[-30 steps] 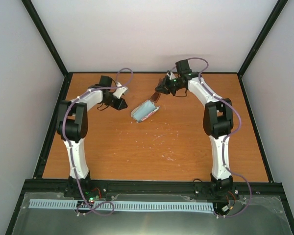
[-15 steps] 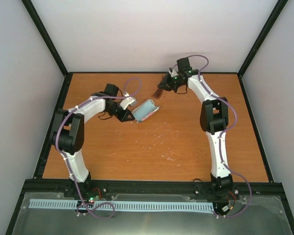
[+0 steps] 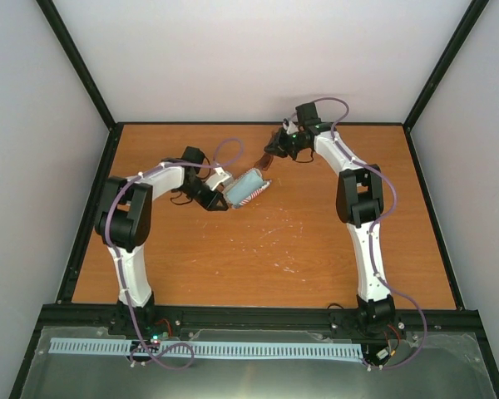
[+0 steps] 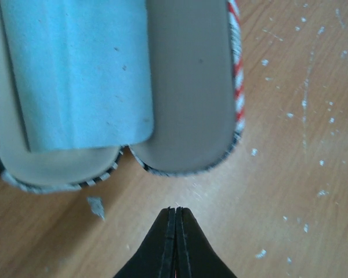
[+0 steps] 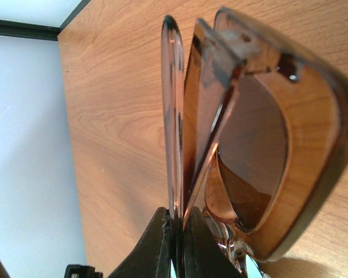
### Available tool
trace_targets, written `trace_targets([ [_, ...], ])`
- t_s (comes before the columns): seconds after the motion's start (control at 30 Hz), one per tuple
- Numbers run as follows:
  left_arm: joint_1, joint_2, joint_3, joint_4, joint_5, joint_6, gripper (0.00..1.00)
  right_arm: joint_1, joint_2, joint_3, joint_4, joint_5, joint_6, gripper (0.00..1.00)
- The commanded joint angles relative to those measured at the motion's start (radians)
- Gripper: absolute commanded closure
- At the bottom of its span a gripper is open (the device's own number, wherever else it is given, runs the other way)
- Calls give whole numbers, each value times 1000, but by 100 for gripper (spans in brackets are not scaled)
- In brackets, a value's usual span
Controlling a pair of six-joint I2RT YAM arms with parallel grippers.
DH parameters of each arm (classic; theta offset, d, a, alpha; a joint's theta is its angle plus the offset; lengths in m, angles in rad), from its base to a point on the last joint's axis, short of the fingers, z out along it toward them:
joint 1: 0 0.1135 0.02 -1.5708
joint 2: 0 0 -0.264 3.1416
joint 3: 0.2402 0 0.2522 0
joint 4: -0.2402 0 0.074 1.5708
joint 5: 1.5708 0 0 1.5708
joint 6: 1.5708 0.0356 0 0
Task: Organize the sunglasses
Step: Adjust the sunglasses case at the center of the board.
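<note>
1. Left gripper sat low at the near-left end of the case, fingers pressed together with nothing between them. In the wrist view its tips stopped just short of the case rim, not touching.
2. Case lay open on the table, left of centre in the far half. Both halves faced up, with pale lining and striped flag-pattern edges.
3. Cloth, light blue, lay inside the left half of the case in the wrist view, covering most of that lining.
4. Sunglasses were not in the case. They were held just beyond its far end, apart from it, over the far part of the table. They were folded, with a thick, see-through brown frame and brownish lenses.
5. Right gripper reached in from the right, its fingers pinching the folded sunglasses at the temple arms. Couldn't tell whether the glasses touched the table.
</note>
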Motion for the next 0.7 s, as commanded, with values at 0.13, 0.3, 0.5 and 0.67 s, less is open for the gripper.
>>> trace_targets([
  [0.13, 3, 123, 151, 5, -25, 44, 96, 3, -55, -7, -38, 24, -50, 97],
  [0.3, 3, 170, 222, 6, -46, 55, 95, 2, -99, -33, -72, 37, -85, 97],
  [0.5, 3, 216, 306, 1, -78, 79, 94, 1, -165, -70, -109, 58, -126, 97],
  [0.67, 3, 270, 395, 11, -97, 92, 91, 0, -211, -92, -145, 73, -158, 97],
])
